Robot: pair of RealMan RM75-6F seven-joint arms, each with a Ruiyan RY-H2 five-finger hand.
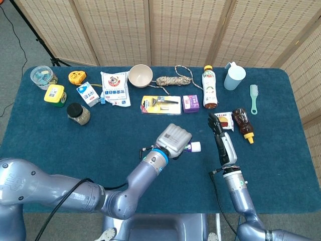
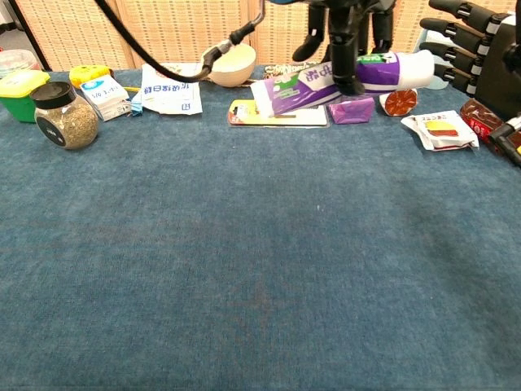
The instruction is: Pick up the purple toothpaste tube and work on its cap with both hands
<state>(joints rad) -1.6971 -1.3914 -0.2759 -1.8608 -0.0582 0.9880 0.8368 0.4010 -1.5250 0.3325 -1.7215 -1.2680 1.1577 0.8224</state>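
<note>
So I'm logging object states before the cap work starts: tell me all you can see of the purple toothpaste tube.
The purple toothpaste tube is a soft-looking tube, purple and white with green marks and printed characters, and a white cap still on. It lies roughly level in the air above the blue table, cap toward the right hand. The left hand grips it around the middle. The right hand's fingers are spread beside the cap, apparently not touching it.
</note>
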